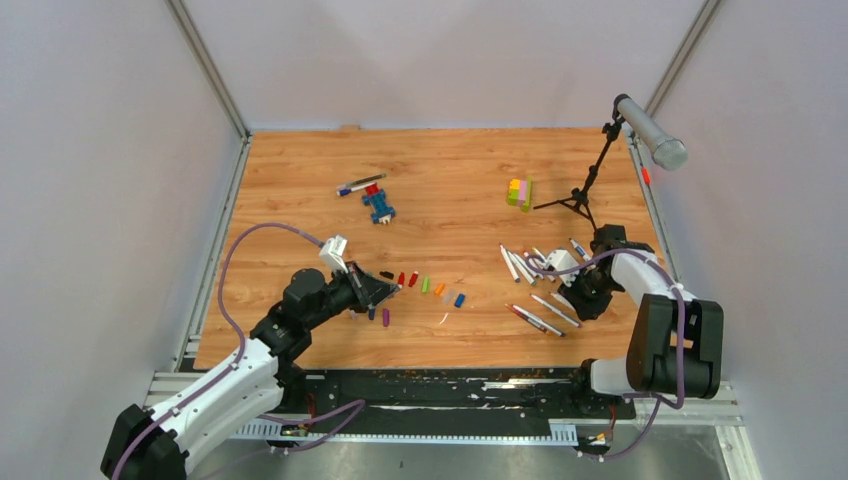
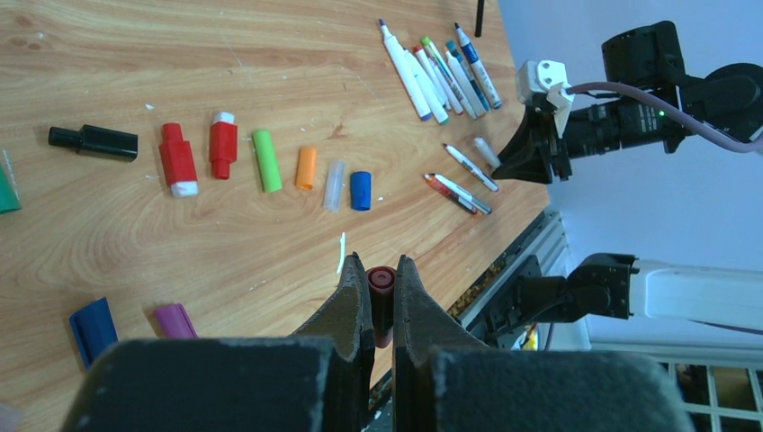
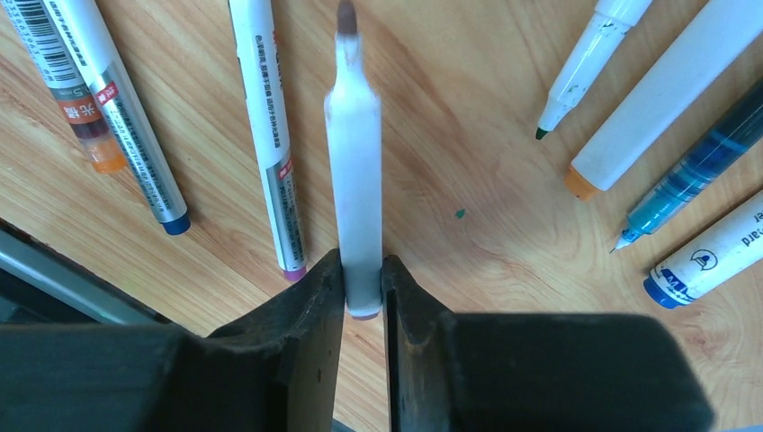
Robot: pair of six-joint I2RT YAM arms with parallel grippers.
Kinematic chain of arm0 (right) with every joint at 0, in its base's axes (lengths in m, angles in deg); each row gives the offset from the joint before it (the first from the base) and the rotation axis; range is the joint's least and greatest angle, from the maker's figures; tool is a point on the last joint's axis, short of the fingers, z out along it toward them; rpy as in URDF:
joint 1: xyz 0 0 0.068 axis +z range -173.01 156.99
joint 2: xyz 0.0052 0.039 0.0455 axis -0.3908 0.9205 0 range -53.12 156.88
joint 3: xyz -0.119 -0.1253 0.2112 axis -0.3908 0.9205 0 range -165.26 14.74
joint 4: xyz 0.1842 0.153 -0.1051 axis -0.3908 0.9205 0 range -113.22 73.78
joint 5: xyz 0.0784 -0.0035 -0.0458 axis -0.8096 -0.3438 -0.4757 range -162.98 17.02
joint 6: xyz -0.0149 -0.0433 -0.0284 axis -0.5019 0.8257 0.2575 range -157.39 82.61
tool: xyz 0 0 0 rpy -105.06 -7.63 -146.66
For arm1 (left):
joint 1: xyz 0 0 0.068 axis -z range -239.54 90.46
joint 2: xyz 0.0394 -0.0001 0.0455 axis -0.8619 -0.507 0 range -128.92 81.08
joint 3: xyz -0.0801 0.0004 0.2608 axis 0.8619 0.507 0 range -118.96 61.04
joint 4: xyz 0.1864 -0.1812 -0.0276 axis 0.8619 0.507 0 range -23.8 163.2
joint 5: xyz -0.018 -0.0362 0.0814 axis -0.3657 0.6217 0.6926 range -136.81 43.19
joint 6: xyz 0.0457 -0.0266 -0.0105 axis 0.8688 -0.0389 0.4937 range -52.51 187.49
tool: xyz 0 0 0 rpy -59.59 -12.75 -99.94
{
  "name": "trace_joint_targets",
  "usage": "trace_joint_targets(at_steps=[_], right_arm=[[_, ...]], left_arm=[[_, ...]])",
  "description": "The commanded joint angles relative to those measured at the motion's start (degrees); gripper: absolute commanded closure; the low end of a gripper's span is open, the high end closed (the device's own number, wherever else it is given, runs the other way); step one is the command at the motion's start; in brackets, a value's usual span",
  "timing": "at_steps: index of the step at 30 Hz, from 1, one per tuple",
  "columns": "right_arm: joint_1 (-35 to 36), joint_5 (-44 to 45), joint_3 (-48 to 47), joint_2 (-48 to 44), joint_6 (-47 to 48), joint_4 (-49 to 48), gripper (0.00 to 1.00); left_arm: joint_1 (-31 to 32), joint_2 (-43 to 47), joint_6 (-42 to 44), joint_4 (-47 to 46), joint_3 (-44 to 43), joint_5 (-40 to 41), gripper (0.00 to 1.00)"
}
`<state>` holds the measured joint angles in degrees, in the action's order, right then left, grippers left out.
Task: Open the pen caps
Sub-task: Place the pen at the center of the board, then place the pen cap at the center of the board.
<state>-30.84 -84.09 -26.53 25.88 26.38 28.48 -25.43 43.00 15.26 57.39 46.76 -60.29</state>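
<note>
Pen caps point(image 2: 266, 160) lie in a loose row on the wooden table point(image 2: 225, 72): black, red, green, orange, clear and blue. The left gripper point(image 2: 378, 268) is clamped tight on a dark red cap point(image 2: 382, 297), close to that row. Well apart on the other side, the right gripper point(image 3: 363, 270) pinches the rear end of an uncapped white pen point(image 3: 354, 153), with other pens point(image 3: 270, 117) lying on the wood on both sides of it.
</note>
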Motion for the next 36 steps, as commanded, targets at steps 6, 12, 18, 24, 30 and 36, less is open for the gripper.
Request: trace_joint_targets(at_steps=[6,12,18,24,30,36], right_arm=[[-0.34,-0.25,-0.93,-0.89,0.81,-0.03,0.71],[-0.29,-1.86,-3.99,-4.97,0.36,4.2,0.69],[-0.25,-11.41,-11.73,-9.44,-1.61,10.32,0.67],[1.18,-29.79,-17.95,-12.61,-6.57,14.52,0.66],[3.26,-44.46,-17.19,-17.11,-15.32,8.86,0.62],[3.18,-47.87,-10.43,-20.63,-17.3,3.26,0.6]], left_arm=[[0.22,0.6,-0.4,-1.27,0.19,-1.44,1.0],[1.17,0.57,0.36,2.79,-1.23,-1.15,1.0],[6.69,-1.76,2.95,12.32,-6.07,5.24,1.0],[13.68,-11.63,3.71,24.1,-14.52,16.01,0.98],[18.46,-25.98,3.82,32.23,-23.5,23.53,0.89],[21.09,-36.62,5.1,35.33,-29.97,27.13,0.85]])
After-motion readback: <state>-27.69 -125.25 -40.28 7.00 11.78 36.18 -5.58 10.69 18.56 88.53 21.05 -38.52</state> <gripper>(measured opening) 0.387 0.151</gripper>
